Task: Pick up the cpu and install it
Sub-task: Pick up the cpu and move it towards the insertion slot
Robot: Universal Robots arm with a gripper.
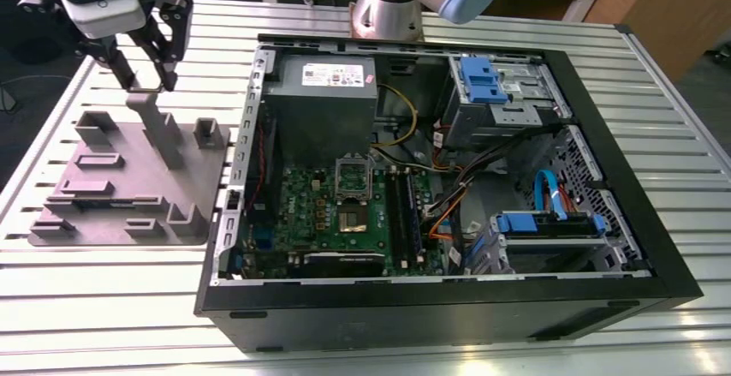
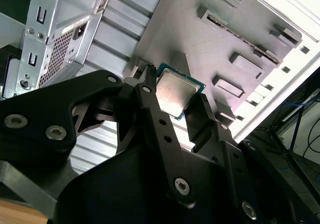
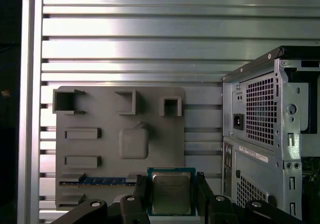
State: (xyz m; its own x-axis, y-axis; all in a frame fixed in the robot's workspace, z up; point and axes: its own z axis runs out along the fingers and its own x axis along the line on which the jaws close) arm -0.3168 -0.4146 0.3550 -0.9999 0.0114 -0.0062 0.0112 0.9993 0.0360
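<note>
The cpu (image 3: pixel 171 193), a small square chip with a silver-grey top and a green rim, sits between my two black fingers in both wrist views. My gripper (image 3: pixel 171 184) is shut on the cpu (image 2: pixel 176 91), one finger pressing each opposite edge. In the exterior view the gripper (image 1: pixel 145 74) hangs at the far left, above the tall post of the grey plastic tray (image 1: pixel 80 189), well clear of the tray's floor. The open computer case (image 1: pixel 434 299) lies at that view's right, and its green motherboard (image 1: pixel 303 217) carries the square socket (image 1: pixel 349 214).
Black memory sticks (image 1: pixel 401 209) stand beside the socket. A grey power-supply box (image 1: pixel 325 93) fills the far left of the case, and blue-tabbed drive cages (image 1: pixel 491 80) stand at its right. The tray has several low holders (image 1: pixel 208 132). The slatted metal table (image 1: pixel 103 299) runs all around.
</note>
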